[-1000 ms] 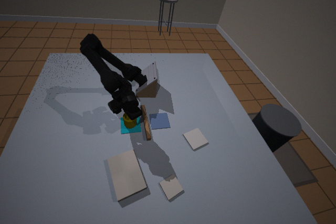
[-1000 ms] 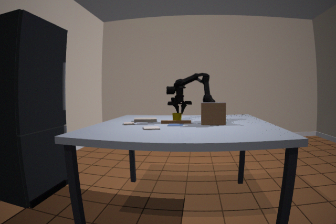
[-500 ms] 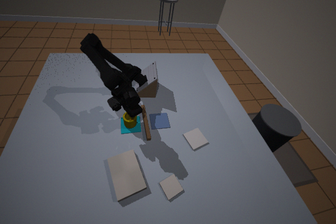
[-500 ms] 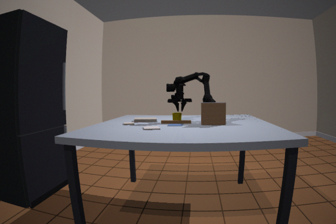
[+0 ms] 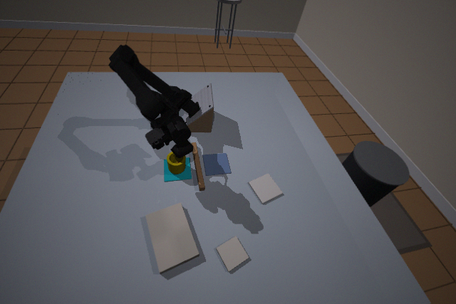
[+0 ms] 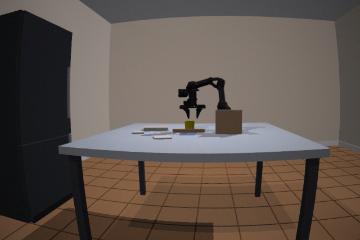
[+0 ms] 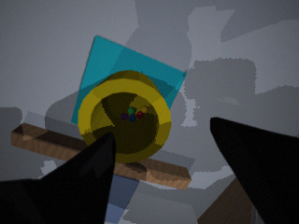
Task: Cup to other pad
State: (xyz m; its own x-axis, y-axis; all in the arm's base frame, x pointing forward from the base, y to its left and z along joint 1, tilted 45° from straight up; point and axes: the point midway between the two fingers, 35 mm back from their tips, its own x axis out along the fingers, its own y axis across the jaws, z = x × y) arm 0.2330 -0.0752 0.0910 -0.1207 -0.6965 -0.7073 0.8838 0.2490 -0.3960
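The yellow cup (image 5: 177, 166) (image 6: 189, 125) (image 7: 135, 140) stands upright on the teal pad (image 5: 184, 176) (image 7: 105, 56). Several small coloured marbles (image 7: 132, 113) lie inside it in the wrist view. The blue pad (image 5: 216, 164) (image 6: 188, 134) (image 7: 122, 191) is bare, on the other side of the wooden bar. My gripper (image 5: 179, 154) (image 6: 193, 118) (image 7: 163, 131) is open and empty, with its fingertips a little above the cup's rim. In the wrist view one finger overlaps the cup's lower rim and the other stands off to its right.
The low wooden bar (image 5: 199, 168) (image 6: 188, 130) (image 7: 163, 174) lies between the pads. A tall wooden block with a sloped top (image 5: 204, 124) (image 6: 228, 121) stands beside the arm. A large pale slab (image 5: 172, 237) (image 6: 156, 128) and two small pale tiles (image 5: 265, 188) (image 5: 232, 253) lie farther off.
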